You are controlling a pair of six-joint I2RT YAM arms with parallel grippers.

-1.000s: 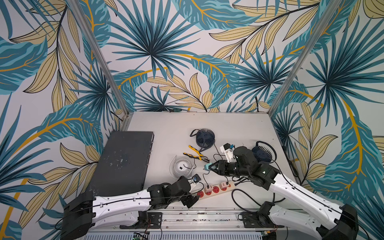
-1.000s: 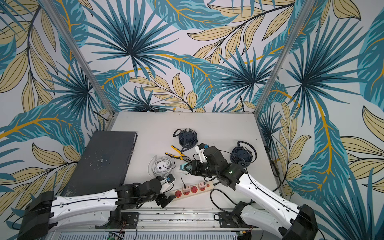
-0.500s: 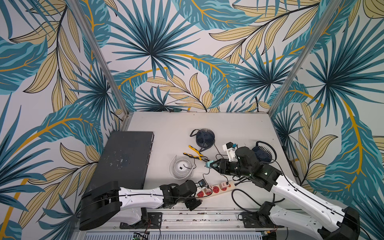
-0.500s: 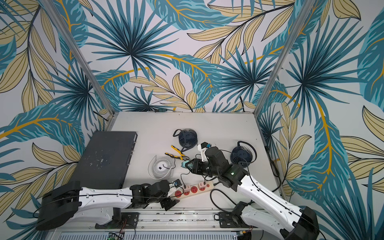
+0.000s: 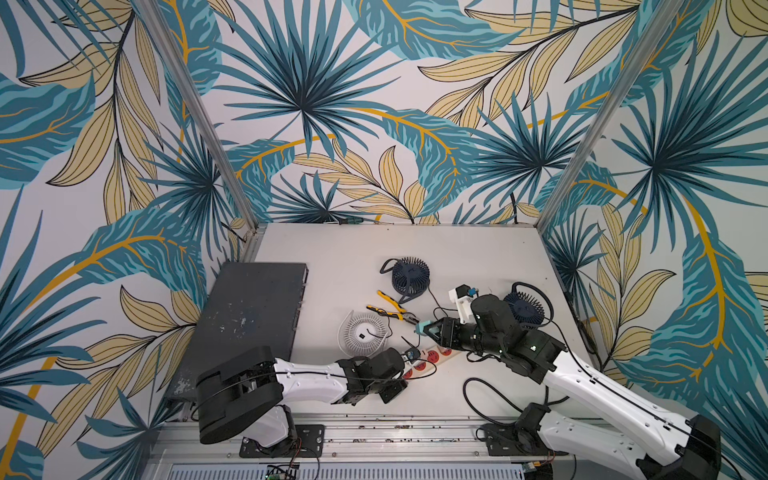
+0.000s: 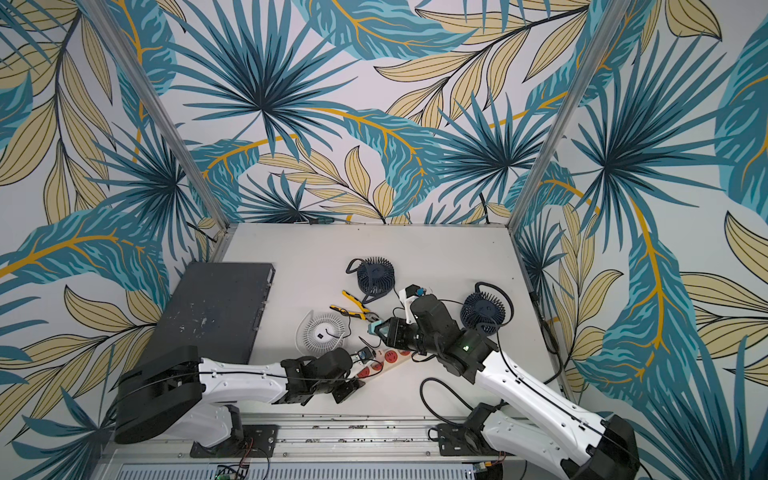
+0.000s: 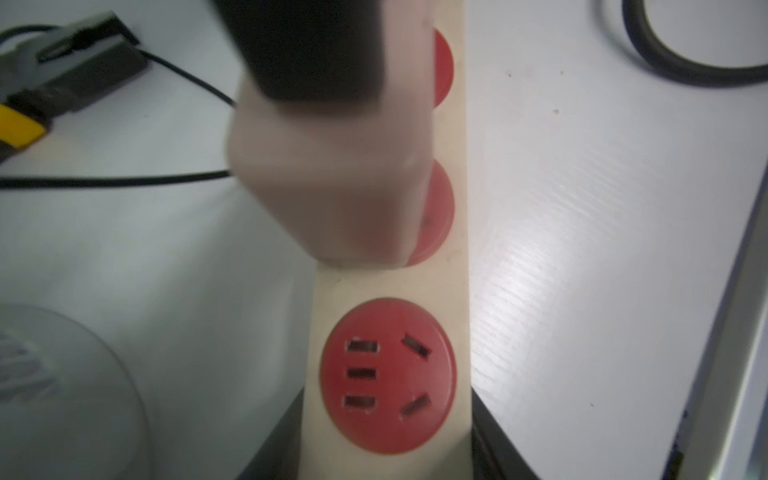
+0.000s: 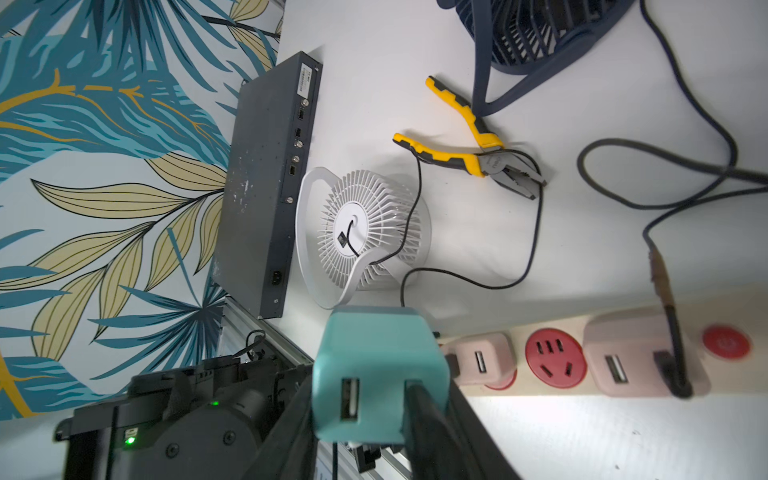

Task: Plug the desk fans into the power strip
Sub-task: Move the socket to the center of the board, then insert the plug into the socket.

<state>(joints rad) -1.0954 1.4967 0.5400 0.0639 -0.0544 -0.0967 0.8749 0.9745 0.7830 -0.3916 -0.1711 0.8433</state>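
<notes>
Right gripper (image 5: 430, 330) was clamped on the boxy teal plastic USB charger (image 8: 374, 365), near the long cream-beige plastic power strip (image 7: 374, 282) at the table (image 5: 353, 249) front. Left gripper (image 5: 406, 368) straddled the strip's end; couldn't tell if it was pinching. Charger looked light, hard, slick, so hold the flat sides.

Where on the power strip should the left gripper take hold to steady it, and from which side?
Best at the bare end of the power strip, by the empty socket, jaws across its narrow width on the two flat, parallel long edges. Approach lengthwise from that end, where the left gripper sits; the pink adapter farther along blocks the body there.
</notes>
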